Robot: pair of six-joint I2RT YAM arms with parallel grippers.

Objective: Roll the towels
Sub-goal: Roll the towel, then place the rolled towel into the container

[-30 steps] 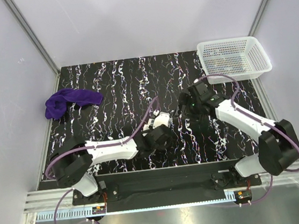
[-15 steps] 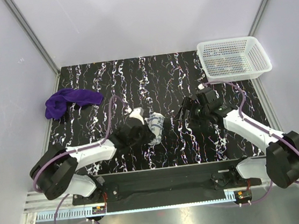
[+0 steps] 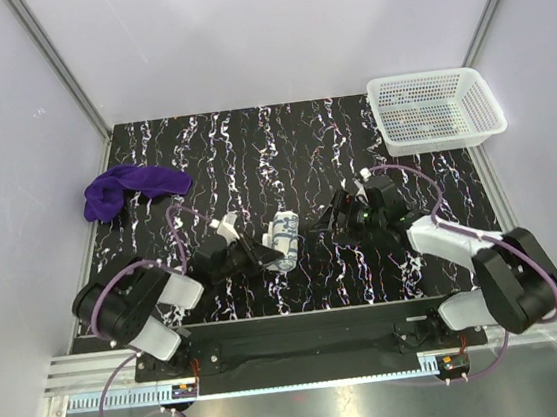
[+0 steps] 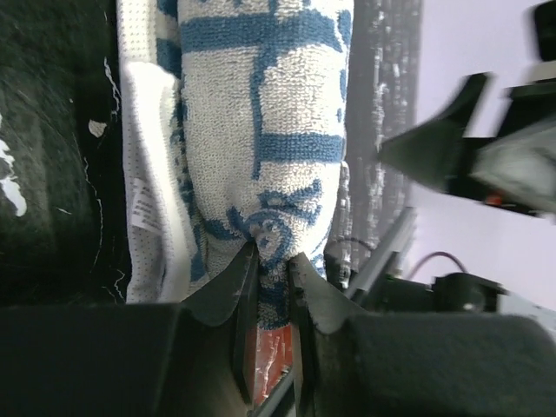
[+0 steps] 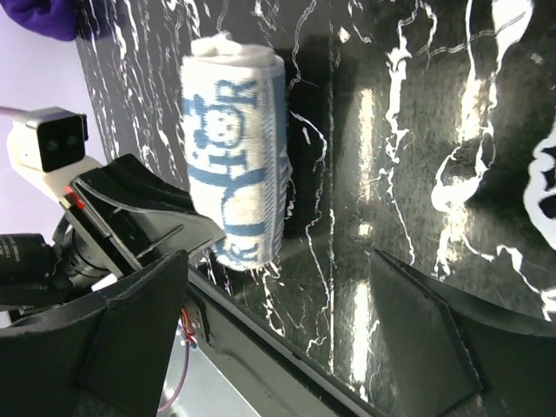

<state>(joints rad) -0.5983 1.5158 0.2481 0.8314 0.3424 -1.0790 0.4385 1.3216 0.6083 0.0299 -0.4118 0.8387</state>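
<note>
The table (image 3: pixel 252 151) is black with white squiggly lines, and pale walls (image 3: pixel 258 30) stand around it. A white basket (image 3: pixel 435 105) sits in its far right corner. The patterned towel (image 3: pixel 282 240) lies well away from the basket, nearer the arms and about the middle of the table. The left claw (image 4: pixel 271 265) is pinched on one end of it, on just a small bit of cloth. The right claw (image 5: pixel 278 261) waits on the basket's side of the towel, its fingers wide apart with nothing in them.

I think the roll could come undone. The left claw grips so little that a tug might pull the end out, and a loose flap (image 4: pixel 152 174) hangs along one side. The towel looks like a fat, fuzzy roll, white with blue marks. The purple towel (image 3: pixel 130 188) lies far across the table from the basket, in a floppy heap, not rolled yet.
</note>
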